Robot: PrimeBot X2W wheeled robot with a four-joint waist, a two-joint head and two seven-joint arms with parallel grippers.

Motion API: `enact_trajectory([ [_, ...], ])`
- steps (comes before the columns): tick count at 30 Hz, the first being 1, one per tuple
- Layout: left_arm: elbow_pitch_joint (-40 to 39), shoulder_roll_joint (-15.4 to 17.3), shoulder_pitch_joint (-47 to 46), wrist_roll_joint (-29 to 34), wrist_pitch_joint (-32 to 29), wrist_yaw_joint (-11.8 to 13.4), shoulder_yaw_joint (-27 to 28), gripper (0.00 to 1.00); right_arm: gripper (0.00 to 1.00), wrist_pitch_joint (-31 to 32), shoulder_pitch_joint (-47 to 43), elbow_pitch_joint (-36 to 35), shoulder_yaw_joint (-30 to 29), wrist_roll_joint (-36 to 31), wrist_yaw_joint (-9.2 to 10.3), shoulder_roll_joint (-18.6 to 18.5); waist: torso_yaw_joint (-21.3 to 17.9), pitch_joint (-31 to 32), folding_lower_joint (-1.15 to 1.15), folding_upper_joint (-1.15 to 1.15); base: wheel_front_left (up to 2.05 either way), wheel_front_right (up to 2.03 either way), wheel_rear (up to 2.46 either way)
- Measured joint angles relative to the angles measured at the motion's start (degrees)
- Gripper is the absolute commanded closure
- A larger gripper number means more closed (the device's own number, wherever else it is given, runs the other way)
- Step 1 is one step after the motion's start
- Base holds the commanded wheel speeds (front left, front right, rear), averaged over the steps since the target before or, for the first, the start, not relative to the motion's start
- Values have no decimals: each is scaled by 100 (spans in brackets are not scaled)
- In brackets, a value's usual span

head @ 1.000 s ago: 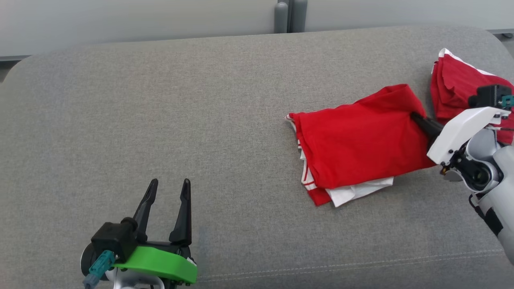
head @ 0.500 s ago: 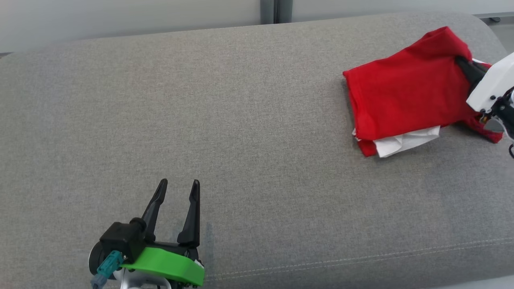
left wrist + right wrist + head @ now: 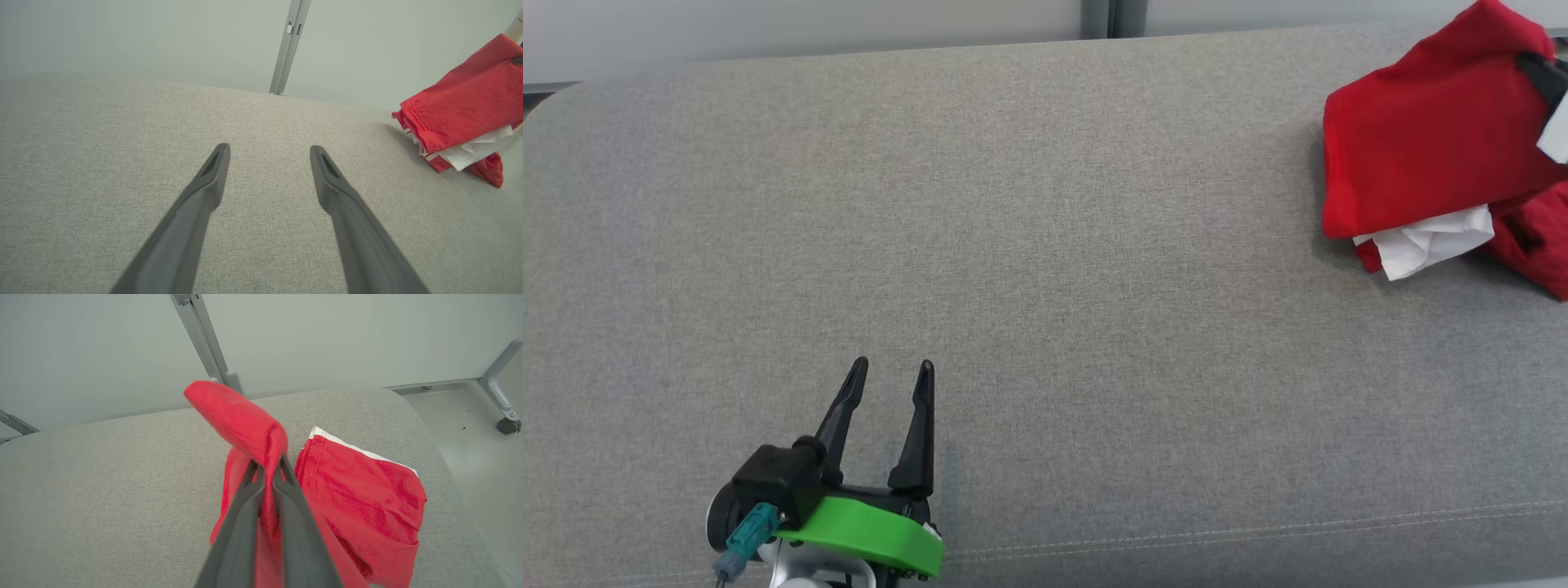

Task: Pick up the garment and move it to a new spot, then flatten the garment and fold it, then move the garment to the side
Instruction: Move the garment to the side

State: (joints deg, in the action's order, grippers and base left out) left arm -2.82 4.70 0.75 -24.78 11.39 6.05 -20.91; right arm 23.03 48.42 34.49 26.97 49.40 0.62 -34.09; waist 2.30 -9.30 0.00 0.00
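The garment [image 3: 1421, 155] is red with white trim, folded into a thick bundle at the far right end of the grey cushion [image 3: 1045, 245]. My right gripper [image 3: 269, 463] is shut on a raised fold of the garment [image 3: 241, 416], lifting that edge while the rest hangs and rests below. In the head view my right gripper [image 3: 1535, 72] shows as a dark finger at the right edge. My left gripper [image 3: 893, 365] stands open over bare cushion at the lower left, far from the cloth. In the left wrist view my left gripper [image 3: 269, 148] faces bare cushion, with the garment [image 3: 470, 106] off at the right.
A second red piece with a white edge [image 3: 359, 498] lies flat on the cushion just right of the held fold, near the rounded corner. A grey post [image 3: 1111, 16] stands behind the cushion. A wheeled frame leg [image 3: 504, 416] stands on the floor to the right.
My right gripper has carried the folded garment to the right and farther back, up to the second red piece. The head view shifted slightly. The left gripper stayed in place, open.
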Motion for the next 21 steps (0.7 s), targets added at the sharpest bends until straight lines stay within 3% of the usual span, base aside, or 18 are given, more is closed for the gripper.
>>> enact_trajectory([
  [12, -287, 71, -164, 170, -75, -8, -114, 0, 100, 188, 265, 369, -16, -486, 288, -862, 173, -308, 0, 0, 0, 0, 0],
  [21, -691, 182, -456, 358, -158, -71, -197, 0, 100, -268, 282, 631, 124, -1163, 411, -1235, 293, -699, 0, 0, 0, 0, 0],
])
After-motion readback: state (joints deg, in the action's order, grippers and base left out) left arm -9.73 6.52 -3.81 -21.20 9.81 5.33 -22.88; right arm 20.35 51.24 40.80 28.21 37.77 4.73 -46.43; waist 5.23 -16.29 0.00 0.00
